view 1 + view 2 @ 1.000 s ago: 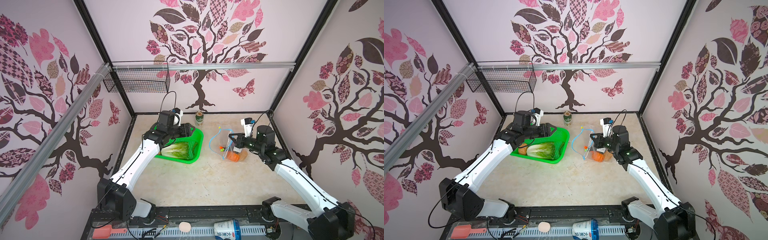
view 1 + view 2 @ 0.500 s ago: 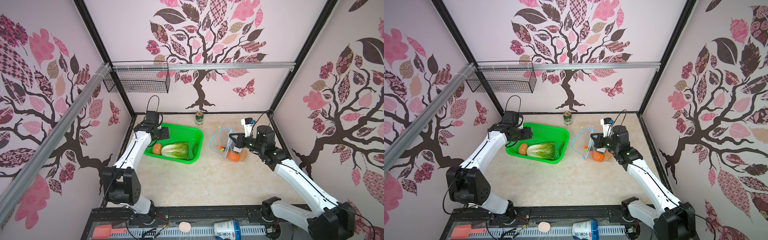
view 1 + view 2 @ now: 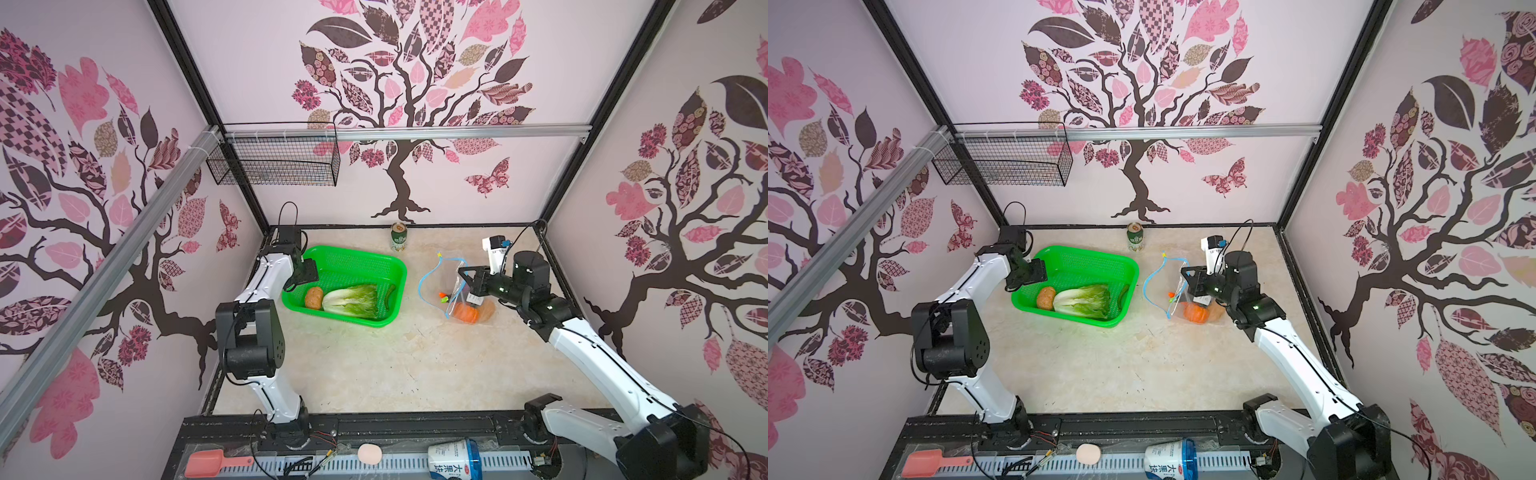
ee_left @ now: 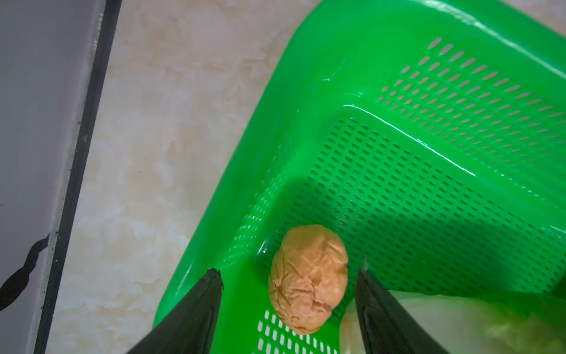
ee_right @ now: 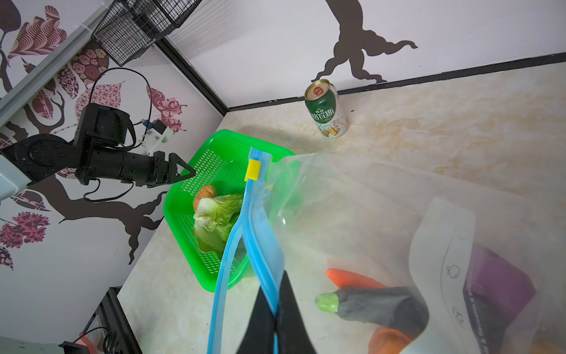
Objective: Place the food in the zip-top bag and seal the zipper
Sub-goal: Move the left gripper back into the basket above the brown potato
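Tabletop | left claw (image 4: 288,271) lowered toward potato (image 4: 307,279) | right claw (image 5: 274,295) still pinching zipper (image 5: 264,245)

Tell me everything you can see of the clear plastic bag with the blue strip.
The large clear crinkly plastic zip-top bag sits right of the green perforated basket in both top views, mouth open: its light-blue zipper strip parts into a loop, a small yellow slider at one end. The right tool is shut on one lip of that strip, holding the mouth up. The bag's bottom rests on the beige table. Inside lie orange carrots, a dark green-tipped piece and a purple piece.
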You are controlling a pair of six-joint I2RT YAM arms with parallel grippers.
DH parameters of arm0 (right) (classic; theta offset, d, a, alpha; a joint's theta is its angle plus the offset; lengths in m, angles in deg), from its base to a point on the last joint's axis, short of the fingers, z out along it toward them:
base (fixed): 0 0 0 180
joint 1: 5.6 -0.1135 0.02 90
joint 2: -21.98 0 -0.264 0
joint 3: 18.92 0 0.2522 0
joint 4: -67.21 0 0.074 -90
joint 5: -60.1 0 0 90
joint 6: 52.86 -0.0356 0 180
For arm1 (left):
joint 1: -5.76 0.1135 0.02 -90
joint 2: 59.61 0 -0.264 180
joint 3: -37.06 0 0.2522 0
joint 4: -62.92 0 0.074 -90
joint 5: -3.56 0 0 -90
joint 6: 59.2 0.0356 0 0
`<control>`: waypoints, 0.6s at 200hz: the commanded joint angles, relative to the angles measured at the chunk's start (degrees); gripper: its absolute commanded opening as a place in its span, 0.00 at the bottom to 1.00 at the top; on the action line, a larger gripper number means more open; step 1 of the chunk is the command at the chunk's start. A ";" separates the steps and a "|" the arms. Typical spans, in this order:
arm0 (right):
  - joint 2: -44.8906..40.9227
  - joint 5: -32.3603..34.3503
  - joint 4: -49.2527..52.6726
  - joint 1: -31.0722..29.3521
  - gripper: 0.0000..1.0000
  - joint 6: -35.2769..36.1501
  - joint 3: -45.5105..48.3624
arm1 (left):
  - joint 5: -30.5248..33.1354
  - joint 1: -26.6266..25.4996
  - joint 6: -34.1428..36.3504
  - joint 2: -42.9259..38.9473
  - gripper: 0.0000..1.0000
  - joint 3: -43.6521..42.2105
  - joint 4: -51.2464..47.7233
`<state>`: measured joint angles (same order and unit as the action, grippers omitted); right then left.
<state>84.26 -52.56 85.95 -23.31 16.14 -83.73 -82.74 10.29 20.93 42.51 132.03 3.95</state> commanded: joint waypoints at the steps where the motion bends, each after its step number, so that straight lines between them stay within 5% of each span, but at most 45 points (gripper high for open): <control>1: -0.23 0.67 0.21 -0.13 0.00 -0.07 -1.21 | -3.34 -0.27 -0.01 2.42 0.73 -0.11 1.00; 120: -0.58 1.29 0.32 -0.13 0.00 0.25 -1.18 | -5.02 -1.22 -1.23 12.92 0.78 1.43 -1.75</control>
<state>84.26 -52.14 85.97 -23.31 16.16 -83.73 -87.02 9.66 20.23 52.42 132.06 3.88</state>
